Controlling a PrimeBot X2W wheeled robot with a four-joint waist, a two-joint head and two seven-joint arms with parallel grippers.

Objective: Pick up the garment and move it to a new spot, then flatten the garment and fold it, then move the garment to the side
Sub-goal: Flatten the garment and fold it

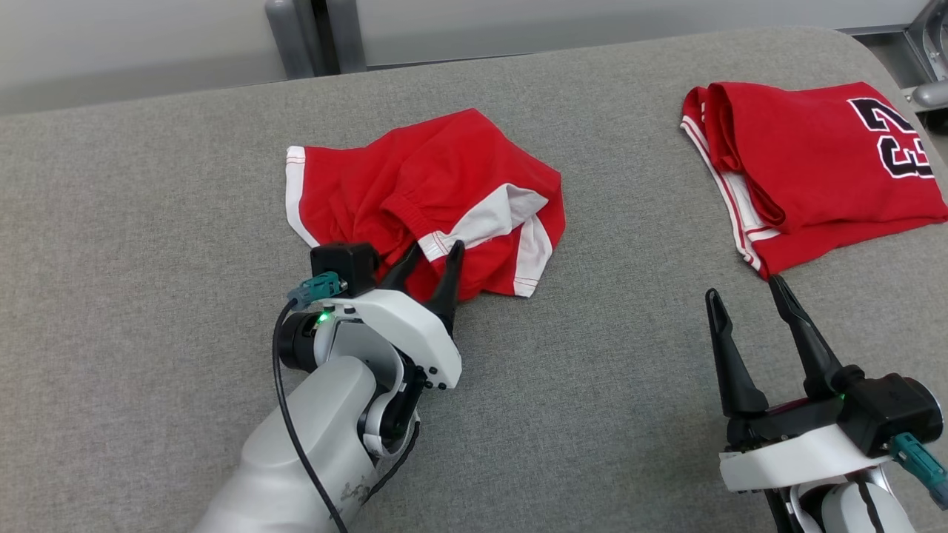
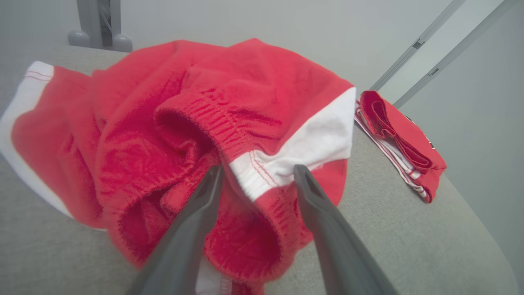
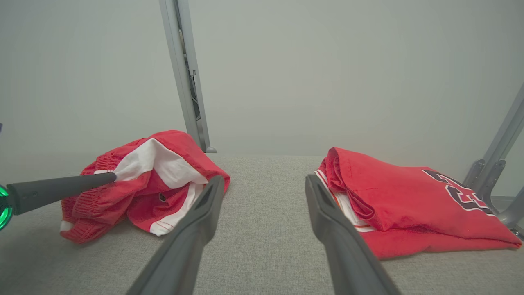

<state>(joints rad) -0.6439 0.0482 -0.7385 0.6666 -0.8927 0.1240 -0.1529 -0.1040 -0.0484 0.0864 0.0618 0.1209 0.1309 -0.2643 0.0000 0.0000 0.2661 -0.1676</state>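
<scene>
Now, head view: crumpled shorts (image 1: 437,185) lie in the middle of the tabletop (image 1: 148,296), folded jersey (image 1: 815,163) at its far right corner. Left wrist view: left gripper (image 2: 258,168) spread wide, waistband (image 2: 245,135) between its fingers, unclamped. Right wrist view: right gripper (image 3: 264,177) agape too, above bare tabletop between the two garments.

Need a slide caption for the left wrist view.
Open left gripper flanks a fold of crumpled red shorts on the grey table; folded jersey lies beyond.
</scene>
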